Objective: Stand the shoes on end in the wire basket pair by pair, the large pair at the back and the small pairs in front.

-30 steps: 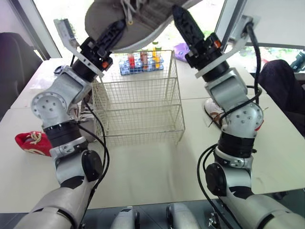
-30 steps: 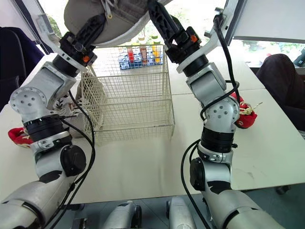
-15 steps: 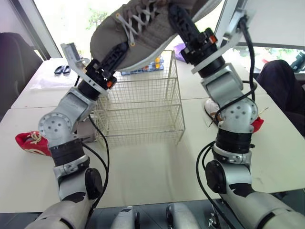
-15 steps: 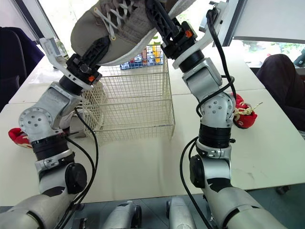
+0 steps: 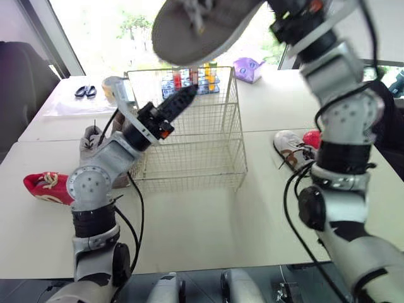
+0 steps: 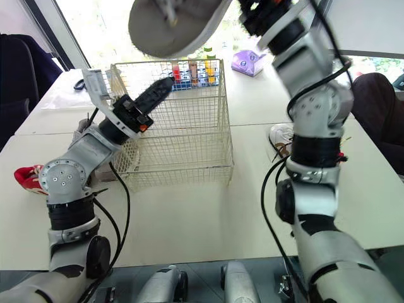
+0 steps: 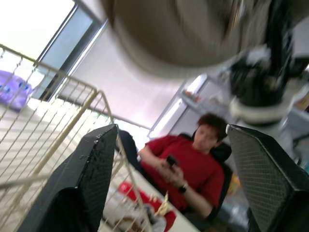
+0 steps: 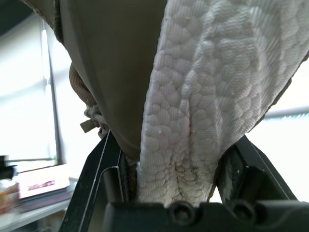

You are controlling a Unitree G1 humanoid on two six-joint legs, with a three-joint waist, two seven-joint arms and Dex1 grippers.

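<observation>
Risk 1: the large grey shoe (image 5: 202, 28) hangs from one pincer only, gripped at one end with the rest of its length jutting out unsupported. Judged likely to pivot or slip in the grip if the arm swings fast.
Risk 2: a drop from this height would hit the wire basket (image 5: 189, 161) on its rim or land flat on its floor, not on end.
Risk 3: on the way down the free end may catch the rim. The shoe needs tipping upright first, and it belongs at the back wall.
Risk 4: the left pincer (image 5: 182, 99) sits close to the basket's left wall and could snag a wire or nudge the basket.
Right arm: raised high, forearm upright, right pincer (image 8: 176, 164) clamped on the shoe, with the white sole and grey upper squeezed between its fingers.
Left arm: elbow bent, forearm angled up toward the basket. Its fingers are spread apart and hold nothing.
Shoe position: in the air, above the basket's rear half.
Basket: empty, on the surface.
Waiting shoes: red shoe (image 5: 47, 188) and grey shoe (image 5: 91, 136) on the left, white shoe (image 5: 290, 146) on the right.
</observation>
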